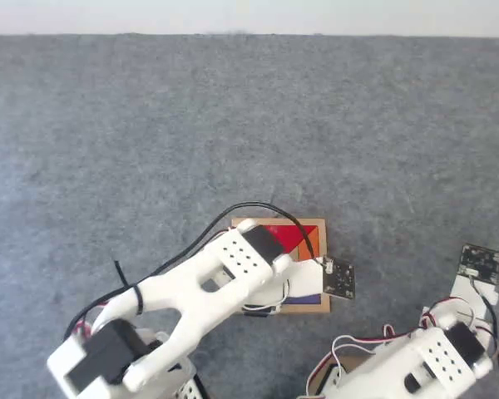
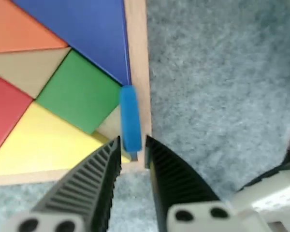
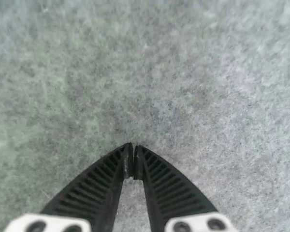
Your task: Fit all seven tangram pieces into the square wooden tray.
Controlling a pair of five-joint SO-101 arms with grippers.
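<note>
The square wooden tray (image 2: 137, 48) holds a large blue triangle (image 2: 82, 29), an orange piece (image 2: 19, 31), a green square (image 2: 77, 92), a red piece (image 2: 5, 108) and a yellow triangle (image 2: 43, 145). A small blue piece (image 2: 129, 111) stands on edge by the tray's rim, over a bare wooden gap. My left gripper (image 2: 133, 145) is open around its near end. In the high view the left arm (image 1: 224, 274) covers most of the tray (image 1: 316, 223). My right gripper (image 3: 134, 162) is shut, holding nothing, above bare carpet.
Grey carpet (image 1: 233, 125) covers the whole table, with wide free room beyond the tray. The right arm (image 1: 441, 357) sits at the near right corner, apart from the tray. Cables (image 1: 258, 208) loop over the left arm.
</note>
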